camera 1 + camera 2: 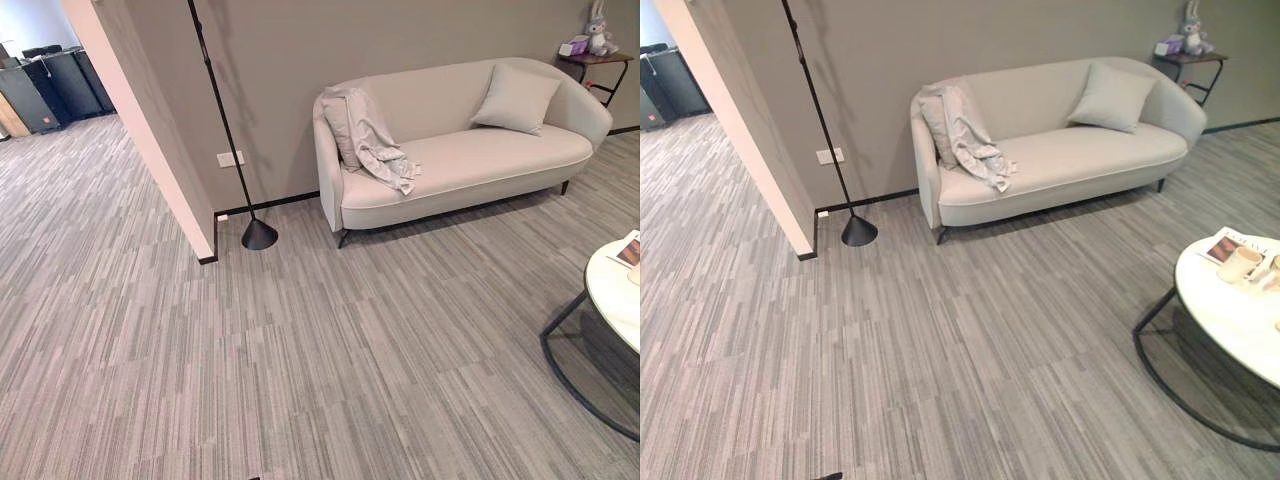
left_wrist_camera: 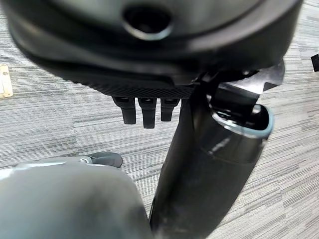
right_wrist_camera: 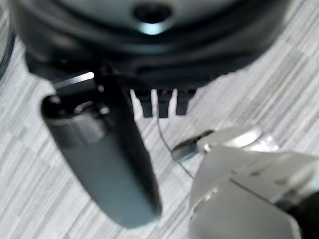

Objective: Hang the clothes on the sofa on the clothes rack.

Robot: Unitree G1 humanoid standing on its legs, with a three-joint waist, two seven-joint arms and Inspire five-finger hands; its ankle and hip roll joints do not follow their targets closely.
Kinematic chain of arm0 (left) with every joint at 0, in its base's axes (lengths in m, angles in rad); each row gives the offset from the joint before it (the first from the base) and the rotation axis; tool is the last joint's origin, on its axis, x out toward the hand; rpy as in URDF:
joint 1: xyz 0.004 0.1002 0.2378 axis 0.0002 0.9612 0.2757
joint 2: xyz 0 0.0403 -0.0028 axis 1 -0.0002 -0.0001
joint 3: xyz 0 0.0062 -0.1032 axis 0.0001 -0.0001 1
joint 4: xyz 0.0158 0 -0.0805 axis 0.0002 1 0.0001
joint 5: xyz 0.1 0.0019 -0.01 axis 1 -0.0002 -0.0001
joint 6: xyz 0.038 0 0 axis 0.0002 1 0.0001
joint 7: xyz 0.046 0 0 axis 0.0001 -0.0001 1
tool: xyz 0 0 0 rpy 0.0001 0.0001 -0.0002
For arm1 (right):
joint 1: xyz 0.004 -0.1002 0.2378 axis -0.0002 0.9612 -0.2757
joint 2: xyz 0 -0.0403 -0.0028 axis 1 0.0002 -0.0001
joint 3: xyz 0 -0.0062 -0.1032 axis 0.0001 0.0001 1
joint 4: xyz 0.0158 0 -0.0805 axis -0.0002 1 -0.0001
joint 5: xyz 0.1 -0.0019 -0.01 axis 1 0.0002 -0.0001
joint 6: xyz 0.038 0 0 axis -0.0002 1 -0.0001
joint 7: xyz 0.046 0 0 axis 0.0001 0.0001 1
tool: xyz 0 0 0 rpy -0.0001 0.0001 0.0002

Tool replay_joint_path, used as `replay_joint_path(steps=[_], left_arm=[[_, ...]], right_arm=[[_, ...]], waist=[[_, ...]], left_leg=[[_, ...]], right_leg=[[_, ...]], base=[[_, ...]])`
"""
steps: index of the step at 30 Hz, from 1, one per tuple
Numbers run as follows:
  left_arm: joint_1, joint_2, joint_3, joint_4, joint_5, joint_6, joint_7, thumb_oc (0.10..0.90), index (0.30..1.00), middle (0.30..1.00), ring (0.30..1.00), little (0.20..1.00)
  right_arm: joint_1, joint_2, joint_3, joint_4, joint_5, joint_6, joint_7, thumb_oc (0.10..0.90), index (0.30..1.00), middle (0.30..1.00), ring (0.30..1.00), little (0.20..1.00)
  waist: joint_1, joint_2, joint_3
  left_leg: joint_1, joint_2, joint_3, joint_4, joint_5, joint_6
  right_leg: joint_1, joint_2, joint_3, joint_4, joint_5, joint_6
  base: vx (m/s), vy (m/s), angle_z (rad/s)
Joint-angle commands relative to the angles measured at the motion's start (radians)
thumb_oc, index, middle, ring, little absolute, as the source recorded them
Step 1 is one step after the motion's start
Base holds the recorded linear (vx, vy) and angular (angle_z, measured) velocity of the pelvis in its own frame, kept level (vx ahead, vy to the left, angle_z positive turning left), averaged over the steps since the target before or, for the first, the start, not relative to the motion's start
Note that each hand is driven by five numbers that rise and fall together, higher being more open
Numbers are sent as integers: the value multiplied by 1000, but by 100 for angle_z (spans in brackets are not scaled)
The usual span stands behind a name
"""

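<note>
Left hand fingers hang straight and relaxed over the carpet, holding nothing. Right hand fingers hang the same way, empty. Across the floor, the clothes lie draped over the sofa's left arm and seat. A black rack pole stands beside the sofa, by the wall.

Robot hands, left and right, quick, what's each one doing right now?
Left robot hand: open, fingers hanging straight over the carpet, holding nothing.
Right robot hand: open, fingers straight, holding nothing.
</note>
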Motion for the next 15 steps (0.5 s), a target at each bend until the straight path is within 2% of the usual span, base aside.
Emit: replay_joint_path(steps=[1, 2, 3, 4, 5, 6, 7, 8, 9, 10, 11, 12, 13, 15], left_arm=[[-42, -68, -40, 32, 30, -29, -10, 800, 900, 900, 900, 900], [-49, -57, -27, 25, 23, -29, 1, 800, 900, 900, 900, 900], [-45, -39, -8, 31, 16, -27, 7, 800, 900, 900, 900, 900], [-45, -32, 3, 35, 12, -26, 11, 800, 900, 900, 900, 900], [-46, -8, 43, 48, -3, -31, 24, 800, 900, 900, 900, 900], [-46, -2, 48, 51, -5, -33, 29, 800, 900, 900, 900, 900], [-54, 10, 56, 61, 0, -43, 45, 800, 900, 900, 900, 900], [-54, 10, 56, 61, 0, -43, 45, 800, 900, 900, 900, 900], [-61, 19, 55, 65, 9, -50, 57, 800, 900, 900, 900, 900], [-60, 20, 50, 65, 16, -52, 59, 800, 900, 900, 900, 900], [-63, 26, 46, 58, 35, -58, 62, 800, 900, 900, 900, 900], [-67, 29, 45, 41, 7, -58, 68, 800, 900, 900, 900, 900], [-67, 29, 45, 41, 7, -58, 68, 800, 900, 900, 900, 900], [-70, 21, 32, 41, 4, -55, 66, 800, 900, 900, 900, 900]], right_arm=[[-78, -28, 3, 94, -22, -16, 9, 800, 900, 900, 900, 900], [-99, -21, 14, 63, -40, -22, 12, 800, 900, 900, 900, 900], [-109, -3, 33, 8, -38, -32, 11, 800, 900, 900, 900, 900], [-103, 10, 39, -19, -32, -35, 8, 800, 900, 900, 900, 900], [-92, 35, 66, -112, 2, -58, 6, 800, 900, 900, 900, 900], [-94, 38, 75, -145, 15, -64, 1, 800, 900, 900, 900, 900], [-95, 52, 91, -194, 27, -72, -1, 800, 900, 900, 900, 900], [-94, 53, 92, -196, 27, -72, -2, 800, 900, 900, 900, 900], [-84, 66, 108, -239, 10, -71, 6, 800, 900, 900, 900, 900], [-75, 71, 120, -251, -3, -69, 10, 800, 900, 900, 900, 900], [-58, 81, 143, -260, -33, -65, 20, 800, 900, 900, 900, 900], [-66, 66, 176, -241, -46, -62, 21, 800, 900, 900, 900, 900], [-66, 66, 176, -240, -46, -62, 21, 800, 900, 900, 900, 900], [-74, 59, 199, -246, -41, -66, 21, 800, 900, 900, 900, 900]], waist=[[7, -35, 9], [-2, -17, 63], [-2, -10, 87], [0, -16, 88], [5, -37, 80], [0, -45, 80], [-10, -60, 82], [-9, -58, 83], [-18, -71, 77], [-22, -78, 75], [-17, -111, 61], [-19, -95, 33], [-20, -92, 32], [-20, -73, 26]], left_leg=[[-39, 1, 15, -6, -24, 5], [-12, -8, 19, -7, -35, 39], [11, -1, 15, -12, -41, 44], [22, -3, 15, -13, -50, 41], [27, 10, 6, -13, -75, 11], [30, 14, -3, -13, -82, -1], [56, 28, -28, -13, -111, -26], [59, 30, -26, -13, -114, -26], [94, 56, -38, -13, -145, -48], [121, 71, -41, -13, -160, -56], [145, 77, -64, -13, -181, -69], [155, 224, -84, -7, -114, -115], [155, 227, -84, -9, -113, -116], [108, 277, -100, 64, 1, -136]], right_leg=[[-64, -87, -48, 173, -71, 103], [-231, -141, -63, 520, -8, 188], [-300, -166, -74, 656, 21, 209], [-304, -194, -93, 644, 22, 209], [-298, -247, -103, 434, 1, 178], [-294, -259, -81, 331, 23, 177], [-313, -292, -8, 137, 98, 198], [-305, -288, -9, 127, 104, 198], [-344, -331, 32, 49, 162, 227], [-357, -342, 39, 48, 190, 237], [-316, -342, 16, 31, 209, 248], [-349, -245, 7, 141, 152, 214], [-349, -242, 6, 142, 150, 213], [-326, -188, -29, 150, 117, 180]], base=[[-160, 319, 2], [-141, 300, -7], [13, 188, -35], [289, -209, -29], [350, -340, -2], [509, -494, 43], [310, -272, 37], [471, -366, 46], [405, -283, 30], [654, -505, 40], [850, -847, 45], [706, -751, 53], [510, -643, 67], [217, -304, 34]])
